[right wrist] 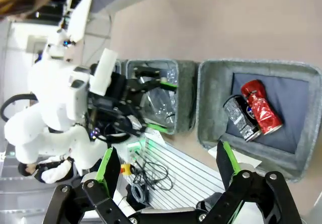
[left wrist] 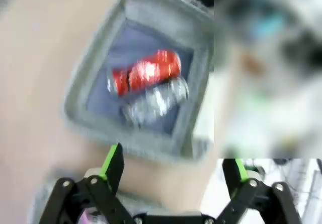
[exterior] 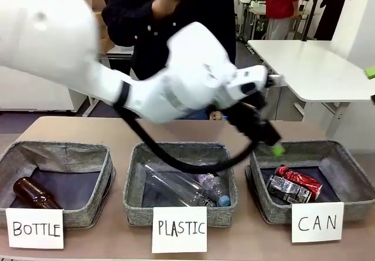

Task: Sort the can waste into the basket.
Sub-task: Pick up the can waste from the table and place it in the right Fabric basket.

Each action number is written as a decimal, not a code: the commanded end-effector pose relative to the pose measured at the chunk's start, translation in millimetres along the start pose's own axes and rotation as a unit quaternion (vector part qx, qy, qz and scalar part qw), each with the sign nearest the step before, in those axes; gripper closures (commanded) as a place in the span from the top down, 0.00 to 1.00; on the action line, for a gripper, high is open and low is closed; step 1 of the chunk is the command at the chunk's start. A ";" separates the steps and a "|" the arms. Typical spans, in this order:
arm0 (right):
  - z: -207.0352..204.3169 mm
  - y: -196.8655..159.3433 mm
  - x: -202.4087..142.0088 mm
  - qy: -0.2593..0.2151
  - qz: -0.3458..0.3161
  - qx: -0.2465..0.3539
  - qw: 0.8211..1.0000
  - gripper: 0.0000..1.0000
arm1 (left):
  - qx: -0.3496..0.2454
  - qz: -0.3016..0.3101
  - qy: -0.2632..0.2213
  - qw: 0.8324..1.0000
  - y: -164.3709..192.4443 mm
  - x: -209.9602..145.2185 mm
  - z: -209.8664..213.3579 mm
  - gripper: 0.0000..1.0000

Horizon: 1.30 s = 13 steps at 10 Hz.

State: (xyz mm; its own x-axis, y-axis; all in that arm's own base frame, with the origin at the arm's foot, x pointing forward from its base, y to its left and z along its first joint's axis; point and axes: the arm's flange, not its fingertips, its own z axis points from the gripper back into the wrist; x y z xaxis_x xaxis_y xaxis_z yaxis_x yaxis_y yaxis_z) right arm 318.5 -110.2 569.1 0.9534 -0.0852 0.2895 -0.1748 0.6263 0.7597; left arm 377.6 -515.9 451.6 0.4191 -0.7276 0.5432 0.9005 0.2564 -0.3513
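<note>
A tan table carries three grey woven baskets in the front view, with a person behind it. Both dented cans, the shiny red can and the black printed can, lie inside the grey fabric basket signed "CAN". The left gripper hangs spread and empty above that basket's left side.

The blurred left wrist view looks down on the basket holding both cans.

The right wrist view shows the right gripper spread, empty, above the same basket. Sorting looks finished.

Bright even indoor light, left wrist view motion-blurred, wide-angle edge distortion, soft shadows
</note>
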 end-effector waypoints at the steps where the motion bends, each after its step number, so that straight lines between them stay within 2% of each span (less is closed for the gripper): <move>1: -34.4 24.0 36.7 0.040 0.021 0.030 0.999 1.00 | -0.090 0.073 0.024 0.993 -6.0 -58.9 101.6 1.00; 3: -101.8 64.0 76.1 0.106 0.040 0.085 0.990 1.00 | -0.115 0.180 -0.034 0.976 16.9 -140.9 165.2 1.00; 5: -165.6 95.1 88.3 0.143 0.044 0.137 0.979 1.00 | -0.160 0.277 -0.137 0.938 42.8 -206.8 213.8 1.00; 6: -189.2 107.7 88.1 0.137 0.036 0.180 0.973 1.00 | -0.227 0.274 -0.187 0.916 46.7 -239.9 238.4 1.00; 7: -200.2 113.2 86.4 0.116 0.025 0.196 0.973 1.00 | -0.203 0.300 -0.280 0.889 50.5 -270.4 263.0 1.00; 8: -203.7 112.6 86.8 0.105 0.007 0.214 0.971 1.00 | -0.228 0.283 -0.350 0.863 50.8 -297.2 283.8 1.00; 9: -203.9 107.1 89.7 0.075 -0.014 0.188 0.979 1.00 | -0.224 0.276 -0.414 0.838 51.4 -317.9 295.8 1.00; 10: -211.8 114.1 86.3 0.136 0.026 0.197 0.971 1.00 | -0.212 0.271 -0.469 0.813 53.3 -333.1 301.2 1.00; 11: -211.8 114.1 86.3 0.136 0.026 0.197 0.971 1.00 | -0.231 0.312 -0.343 0.856 63.5 -306.3 298.8 1.00; 13: -211.8 114.1 86.3 0.136 0.026 0.197 0.971 1.00 | -0.231 0.312 -0.343 0.856 63.5 -306.3 298.8 1.00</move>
State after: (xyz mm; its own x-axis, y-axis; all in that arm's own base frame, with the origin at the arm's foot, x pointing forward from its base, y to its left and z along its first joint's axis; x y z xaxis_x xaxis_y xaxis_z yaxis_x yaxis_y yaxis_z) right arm 433.6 119.1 557.1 0.9661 0.1619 0.2011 -0.2391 0.2669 0.9336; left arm 343.6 -84.2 489.9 0.9037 0.0972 0.4171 0.4136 0.0545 -0.9088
